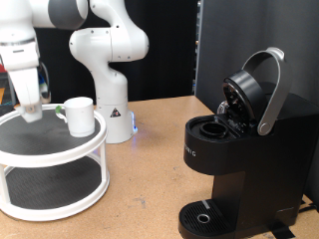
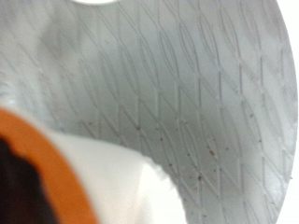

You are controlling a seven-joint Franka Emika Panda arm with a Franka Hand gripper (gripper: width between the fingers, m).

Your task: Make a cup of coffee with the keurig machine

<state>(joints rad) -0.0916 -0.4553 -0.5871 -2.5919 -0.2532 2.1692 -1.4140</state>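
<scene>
The arm (image 1: 40, 30) reached down at the exterior view's left, and the gripper (image 1: 32, 108) was low over the top tier of a round white stand (image 1: 60, 149). It hung right down at the grey mesh top (image 1: 40, 129), and whether it touched was not clear. The fingertips were lost against the white hand, so whether the jaws stood open or closed could not be told.

The cup (image 1: 80, 116) stood upright on that same top tier, just beside the gripper, toward the exterior view's right. Its handle (image 1: 62, 111) pointed toward the gripper, close to it, but nothing showed between the fingers.

Over at the exterior view's right sat the keurig (image 1: 234, 149), well apart from the stand. Its lid (image 1: 251, 92) was tipped up and back, the silver handle (image 1: 271, 90) arched high, and the pod chamber (image 1: 214, 127) lay open to view. The drip tray (image 1: 204, 215) at the base was bare, with a round ring in its middle.

The wrist view was very close and blurred. It showed grey mesh (image 2: 177, 103) with a diamond pattern, a white rounded shape (image 2: 131, 191) low in the picture, and an orange band (image 2: 42, 159) around something dark at the corner. What those were could not be told.
</scene>
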